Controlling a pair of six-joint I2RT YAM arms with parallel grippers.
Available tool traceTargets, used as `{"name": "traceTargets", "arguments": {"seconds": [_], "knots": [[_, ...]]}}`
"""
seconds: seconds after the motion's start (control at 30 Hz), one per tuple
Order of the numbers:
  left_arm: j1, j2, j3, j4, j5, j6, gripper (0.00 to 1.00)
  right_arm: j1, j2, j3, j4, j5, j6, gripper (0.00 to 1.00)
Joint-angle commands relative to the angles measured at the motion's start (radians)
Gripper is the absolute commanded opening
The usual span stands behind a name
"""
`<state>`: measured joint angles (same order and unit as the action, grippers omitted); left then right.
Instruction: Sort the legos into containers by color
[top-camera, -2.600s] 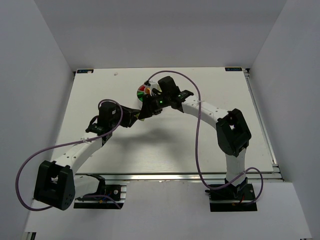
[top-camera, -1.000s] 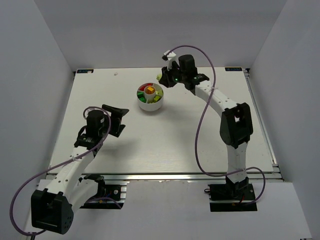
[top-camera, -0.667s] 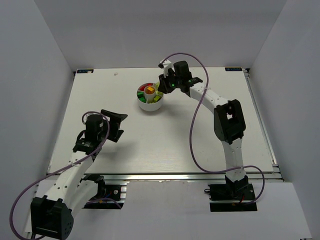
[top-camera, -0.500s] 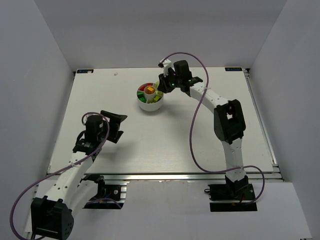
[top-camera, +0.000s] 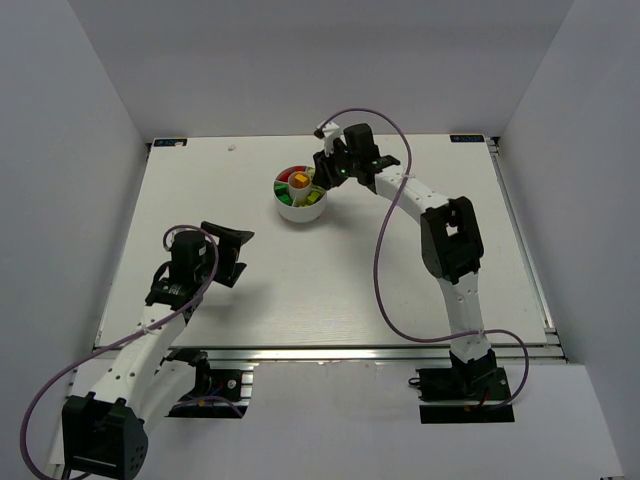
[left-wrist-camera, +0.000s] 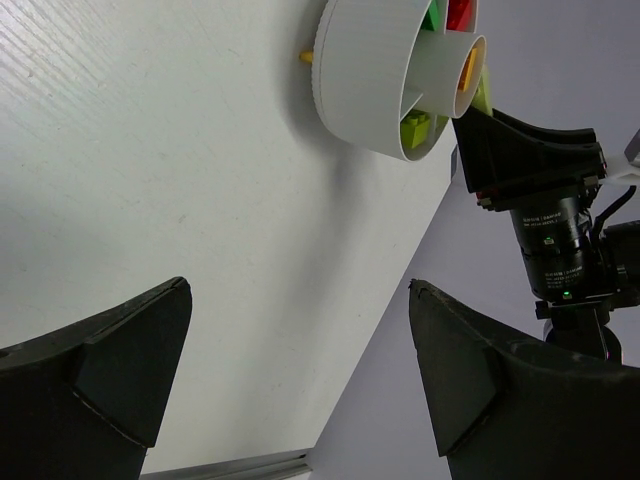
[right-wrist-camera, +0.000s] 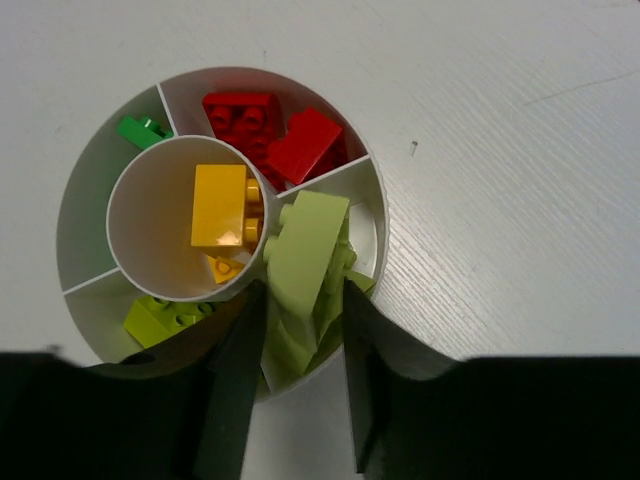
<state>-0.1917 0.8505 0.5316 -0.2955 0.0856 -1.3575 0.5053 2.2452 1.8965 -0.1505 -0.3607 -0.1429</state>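
Top external: we see the white dish (top-camera: 298, 212) toward twelve o'clock on the table (top-camera: 300, 300), with the right gripper (top-camera: 325, 172) at its two o'clock; left wrist: the left gripper (left-wrist-camera: 300, 290) gapes, holding nothing; right wrist: we see the fingers (right-wrist-camera: 235, 350) clamping a pale lime brick (right-wrist-camera: 305, 245) over the four o'clock wedge.

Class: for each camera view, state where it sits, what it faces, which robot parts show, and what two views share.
Top external: above, behind the arm bases, looking down on table, dish, left arm, right arm.
Left wrist: low, facing across at the dish; open left gripper frames it.
Right wrist: straight above dish; right gripper clamps a pale green brick.
Shared: dish in all.
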Motion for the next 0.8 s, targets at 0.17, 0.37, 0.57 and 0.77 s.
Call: {"name": "traceTargets", "arguments": {"seconds": [0.17,0.37,0.57,0.77], "knots": [[0.006,-0.039,-0.022,-0.024,-0.017,-0.005,0.98,0.004,-0.001,0.049,0.046,0.008,-0.012,0.59],[0.006,-0.041,-0.015,-0.017,-0.015,0.009,0.98,0.001,-0.028,0.032,0.052,0.000,-0.001,0.60],[0.006,-0.054,0.034,0.001,-0.029,0.118,0.98,-0.020,-0.157,-0.078,0.098,-0.040,-0.024,0.89],[0.006,-0.090,0.120,0.059,-0.043,0.288,0.98,-0.039,-0.383,-0.285,0.176,-0.029,-0.121,0.89]]}}
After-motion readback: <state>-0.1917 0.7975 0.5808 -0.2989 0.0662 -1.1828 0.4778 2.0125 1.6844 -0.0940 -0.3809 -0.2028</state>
